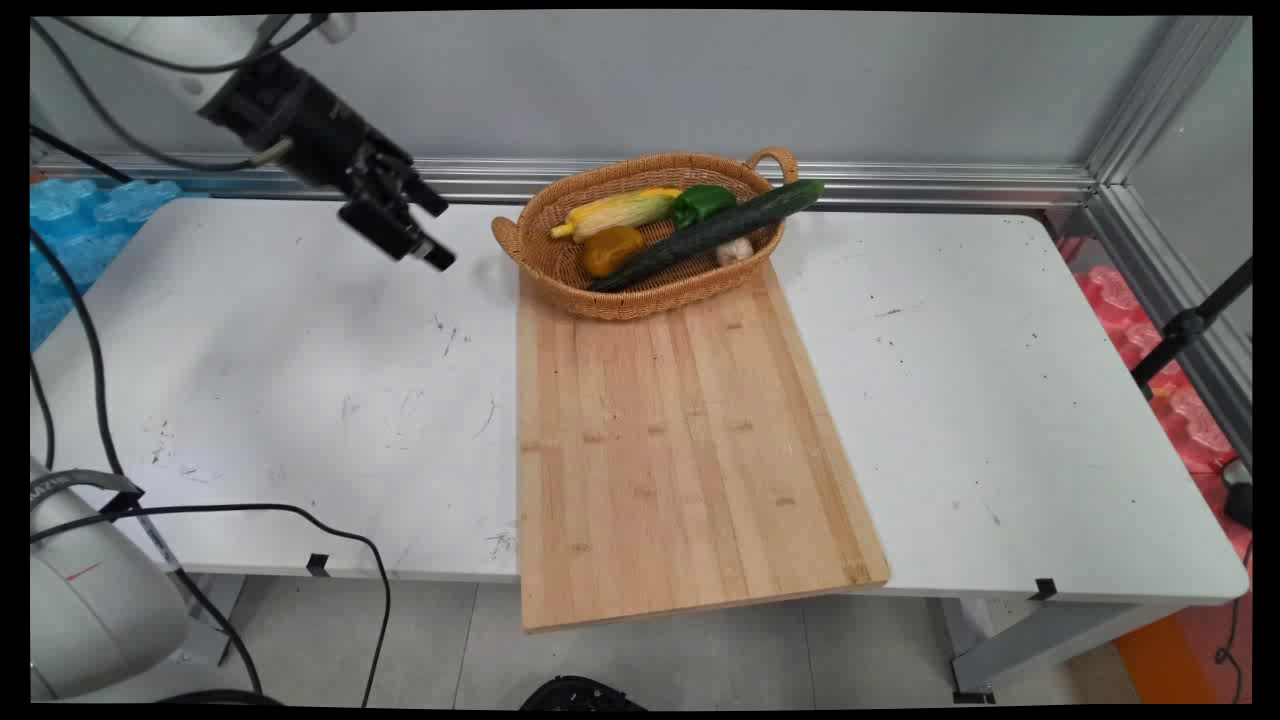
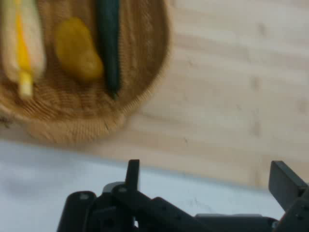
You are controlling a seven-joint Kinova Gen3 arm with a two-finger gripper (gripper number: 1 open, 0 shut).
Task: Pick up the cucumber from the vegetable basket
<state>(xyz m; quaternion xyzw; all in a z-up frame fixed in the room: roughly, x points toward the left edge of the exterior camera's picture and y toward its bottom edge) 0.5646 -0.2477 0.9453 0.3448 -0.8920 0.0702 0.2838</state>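
One wicker basket [image 1: 640,290] at the far end of one long wooden board [image 1: 680,450], both on the white desk [image 1: 300,400]. Inside the basket: one corn cob [image 1: 620,210], one yellow-orange pepper-like piece [image 1: 612,249], one green pepper [image 1: 702,203], one long dark cucumber [image 1: 710,235] lying slantwise with its tip over the rim, and one small pale item [image 1: 734,250], too small to name. One black pincer [image 1: 432,232], fingers apart and holding nothing, raised above the bare desk just left of the basket's near handle, touching nothing. Between pincer and vegetables only the basket's wall. Black cables [image 1: 90,330] hanging at the left edge; blue padding [image 1: 70,230] beyond the desk's left end, pink padding [image 1: 1150,330] beyond its right.
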